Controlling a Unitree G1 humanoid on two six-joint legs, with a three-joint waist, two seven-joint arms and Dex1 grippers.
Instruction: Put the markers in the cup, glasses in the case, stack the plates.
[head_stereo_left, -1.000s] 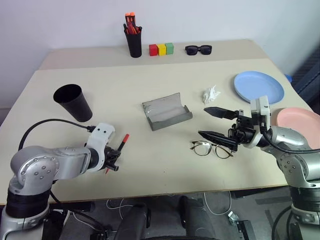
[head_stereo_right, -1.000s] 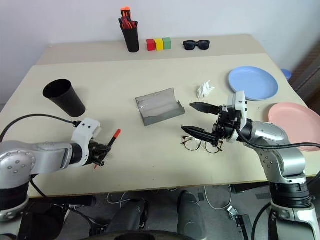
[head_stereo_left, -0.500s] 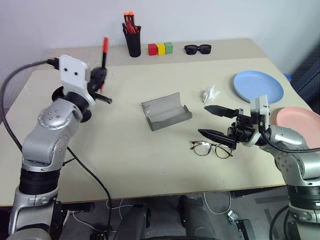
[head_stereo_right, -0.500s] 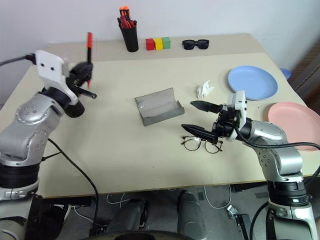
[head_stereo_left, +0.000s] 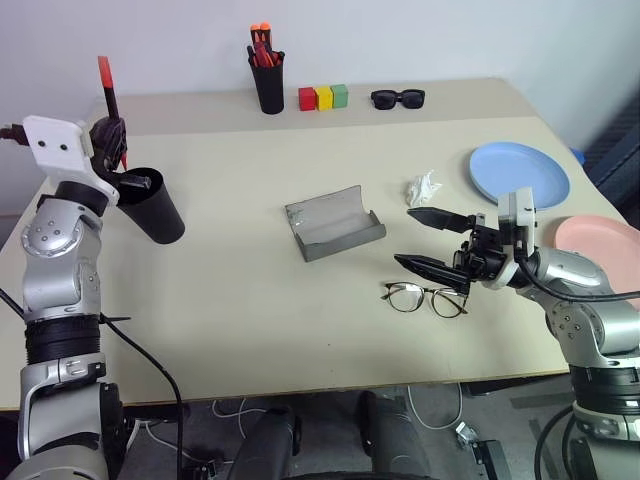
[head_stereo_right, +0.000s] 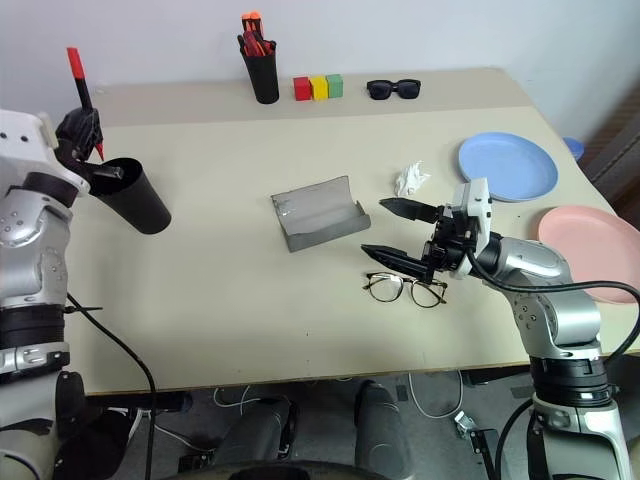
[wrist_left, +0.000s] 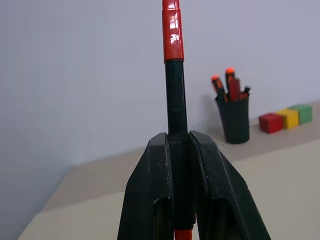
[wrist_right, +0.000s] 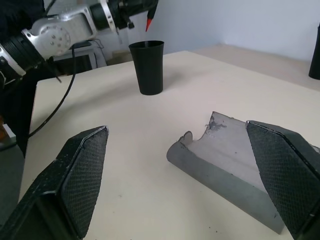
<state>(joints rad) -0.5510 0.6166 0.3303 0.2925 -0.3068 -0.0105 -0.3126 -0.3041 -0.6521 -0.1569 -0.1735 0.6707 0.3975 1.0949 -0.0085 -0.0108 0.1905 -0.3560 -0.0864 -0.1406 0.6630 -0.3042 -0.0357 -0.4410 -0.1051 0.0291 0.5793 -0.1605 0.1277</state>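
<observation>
Marker (head_stereo_left: 105, 90) is pinched upright between my left gripper's (head_stereo_left: 112, 135) fingers, red cap up, lower red tip just above the cup (head_stereo_left: 150, 204) rim; the wrist view shows the black barrel clamped between both fingers (wrist_left: 150, 200). The cup sits on the table (head_stereo_left: 250, 330) at about 9 o'clock, near the left edge, upright, mouth open. Case (head_stereo_left: 333, 223) is near table centre, lid open, interior facing up. Glasses (head_stereo_left: 424, 298) lie at roughly 4 o'clock from the case, lenses flat on the table, arms folded as far as I can tell. My right gripper (head_stereo_left: 430, 243) hangs well above the glasses, fingers spread wide, one finger over the frame and the other further back, nothing between them; it isn't touching the glasses. Crumpled white paper (head_stereo_left: 422, 187) is at 2 o'clock from the case. Blue plate (head_stereo_left: 519, 172) is at the table's 3 o'clock edge, with the pink plate (head_stereo_left: 600, 240) just nearer than it, side by side, not stacked. Far edge, 12 o'clock: pen holder (head_stereo_left: 267, 80) with orange-capped pens, three coloured blocks (head_stereo_left: 322, 97), black sunglasses (head_stereo_left: 397, 98).
</observation>
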